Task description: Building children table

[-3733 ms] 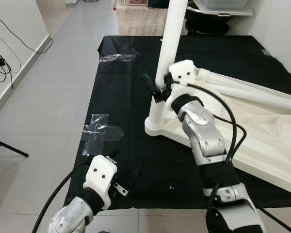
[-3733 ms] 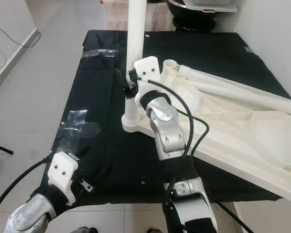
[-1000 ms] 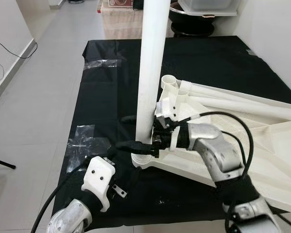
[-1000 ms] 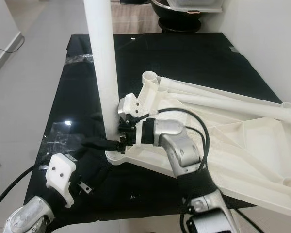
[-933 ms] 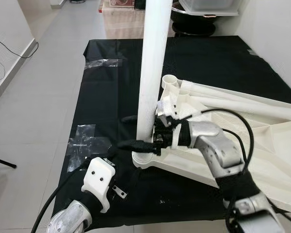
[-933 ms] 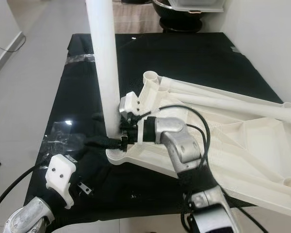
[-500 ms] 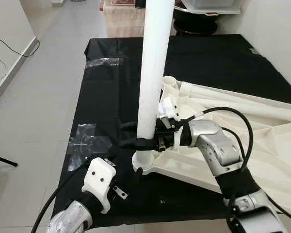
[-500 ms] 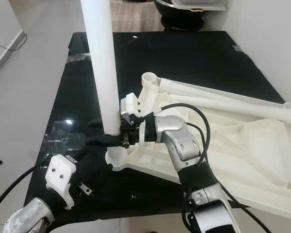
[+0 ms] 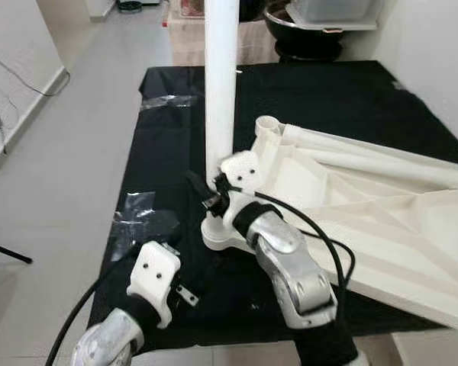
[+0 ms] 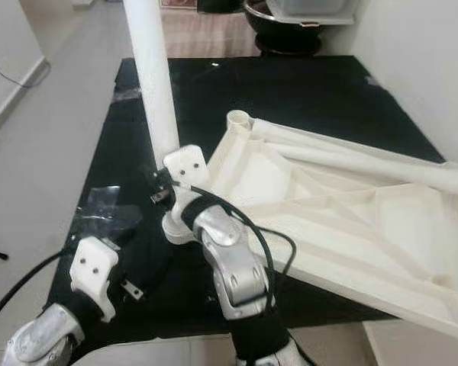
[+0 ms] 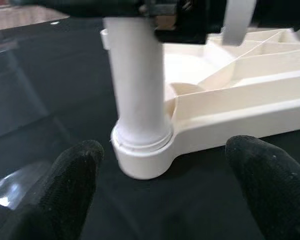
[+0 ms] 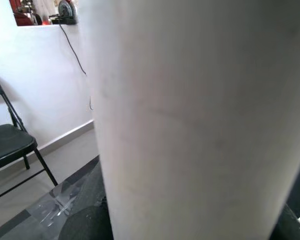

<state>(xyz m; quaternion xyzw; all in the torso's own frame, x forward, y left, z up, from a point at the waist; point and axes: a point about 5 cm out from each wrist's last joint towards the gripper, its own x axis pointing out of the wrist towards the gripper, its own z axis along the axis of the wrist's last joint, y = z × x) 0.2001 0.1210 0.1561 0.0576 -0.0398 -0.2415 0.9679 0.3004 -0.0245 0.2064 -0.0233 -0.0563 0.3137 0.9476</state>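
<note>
Nearest the camera, the left gripper (image 11: pixel 160 190) hovers low over the black cloth on the work table, its two black fingers (image 11: pixel 72 175) spread wide apart and holding nothing; they point toward the round corner socket (image 11: pixel 140 155) of the table top. In the head views the left arm's white wrist housing (image 9: pixel 156 278) sits at the near edge of the cloth, beside a crumpled patch of clear tape (image 9: pixel 141 221).

Just beyond, the right gripper (image 9: pixel 206 194) reaches in from the right and sits against the base of the tall white plastic tube leg (image 9: pixel 220 84). One black finger (image 9: pixel 192 181) shows beside the tube; whether the fingers clamp the leg or merely flank it I cannot tell. The right wrist view looks straight onto the leg's white surface (image 12: pixel 200 115).

The leg stands upright in the corner socket (image 9: pixel 214 232) of the upside-down white plastic children's table top (image 9: pixel 351 206), which lies on the cloth with its ribbed underside facing up. Two more white tube legs (image 9: pixel 366 160) lie along its far side.

Farther back, a second strip of clear tape (image 9: pixel 164 101) sticks to the cloth's far left edge, and grey floor tiles (image 9: pixel 69 168) stretch to the left.
</note>
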